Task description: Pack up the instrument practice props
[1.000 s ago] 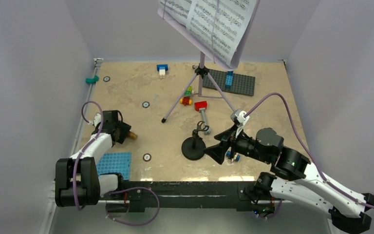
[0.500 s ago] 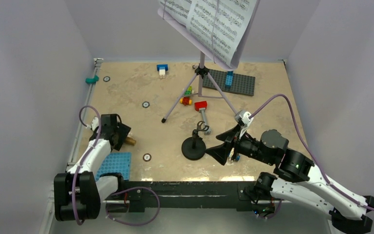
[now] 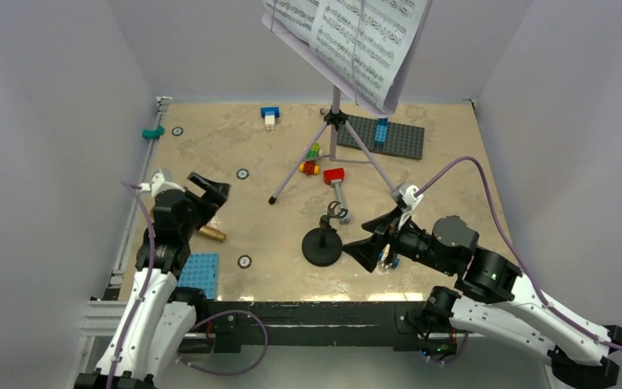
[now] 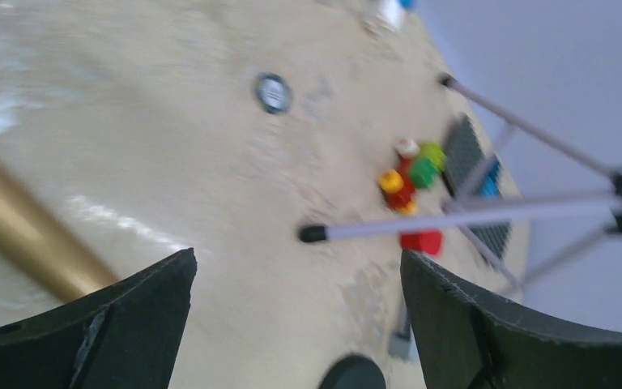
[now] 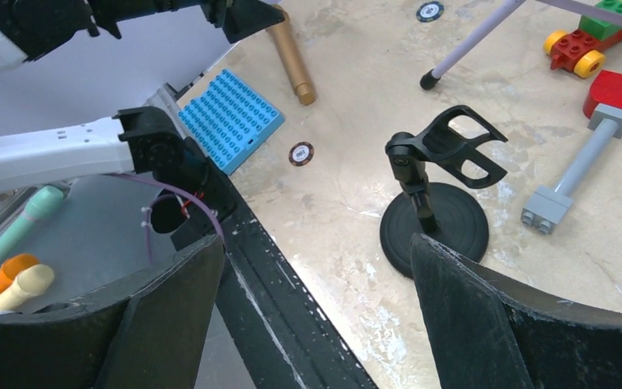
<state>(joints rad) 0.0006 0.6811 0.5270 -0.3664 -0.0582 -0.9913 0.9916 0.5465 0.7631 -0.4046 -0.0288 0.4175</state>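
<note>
The left gripper (image 3: 209, 188) hangs over the table's (image 3: 210, 146) left edge, tilted, its jaws wide apart and empty. The mic (image 3: 209, 234) lies flat just below it, free of the fingers, beside a blue plate (image 3: 190, 271) at the near-left corner. It is probably lying loose so it can be gripped again at a better angle.

The right gripper (image 5: 316, 243) is spread open too and holds nothing. It is aimed at the mic stand (image 3: 322, 243), which is upright near the middle of the near edge, likely lining up to grasp it.

The music stand (image 3: 334, 121) is upright by the far edge, its feet splayed for balance, and the pages (image 3: 348, 40) rest on its desk.
</note>
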